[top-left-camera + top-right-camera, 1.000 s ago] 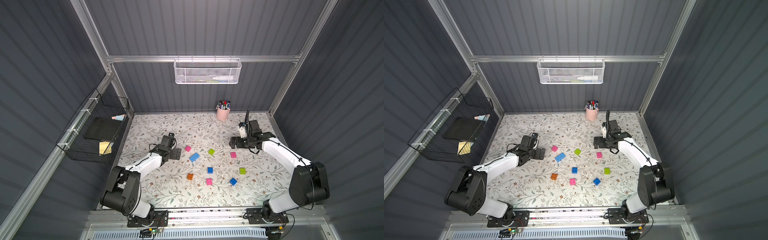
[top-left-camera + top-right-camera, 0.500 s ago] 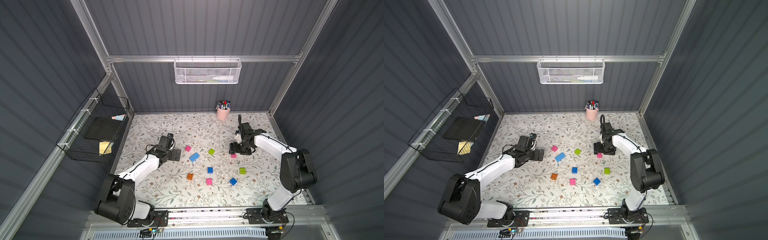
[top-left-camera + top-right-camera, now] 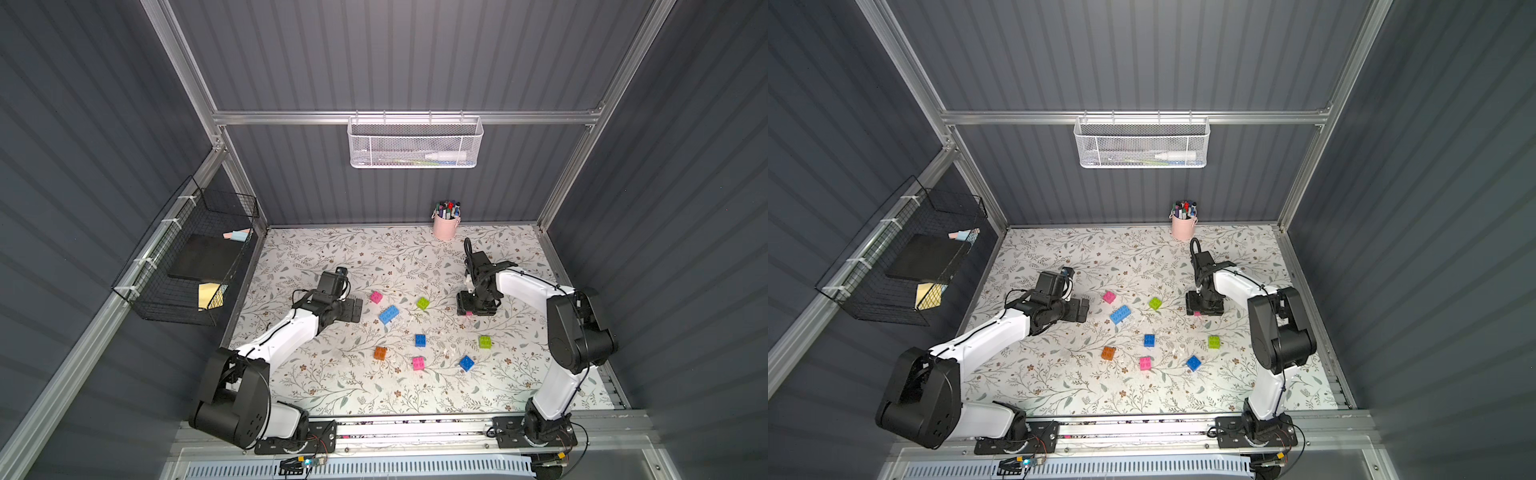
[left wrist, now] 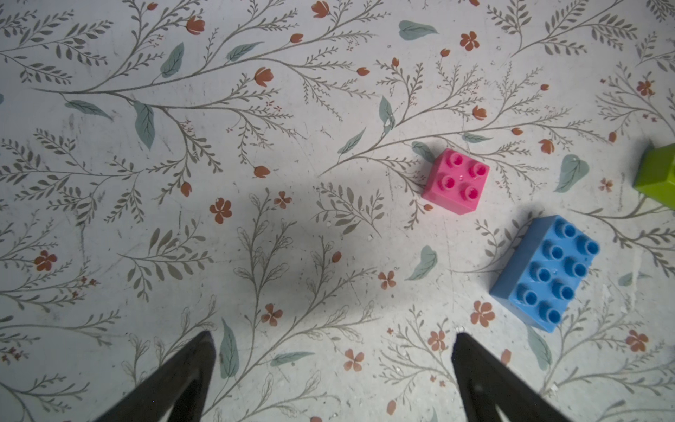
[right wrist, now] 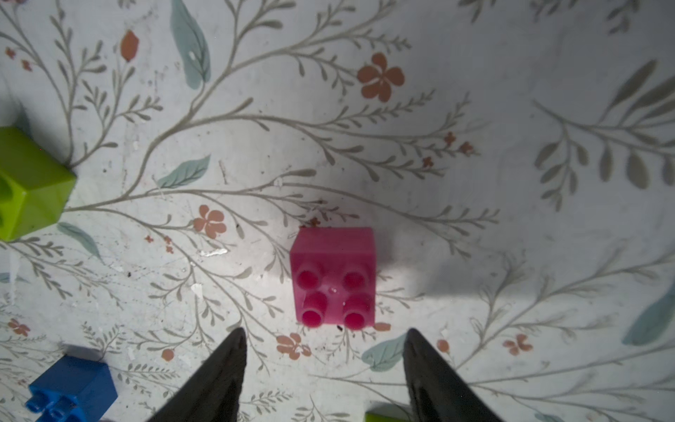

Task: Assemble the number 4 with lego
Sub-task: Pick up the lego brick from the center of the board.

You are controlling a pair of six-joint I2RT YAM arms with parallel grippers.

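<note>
Nine loose bricks [image 3: 420,340] dot the mat [image 3: 332,386]. My right pincer [image 5: 325,330] — jaws apart, gripping nothing — sits by a pink one [image 5: 334,277] at 3 o'clock; my left pincer [image 4: 334,332], wide, at 9.

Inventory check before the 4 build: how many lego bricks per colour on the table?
Pink square studded plastic bricks: 3
Blue studded plastic bricks: 3, one longer
Lime green square studded plastic bricks: 2
Orange square studded plastic brick: 1
Total: 9
</note>
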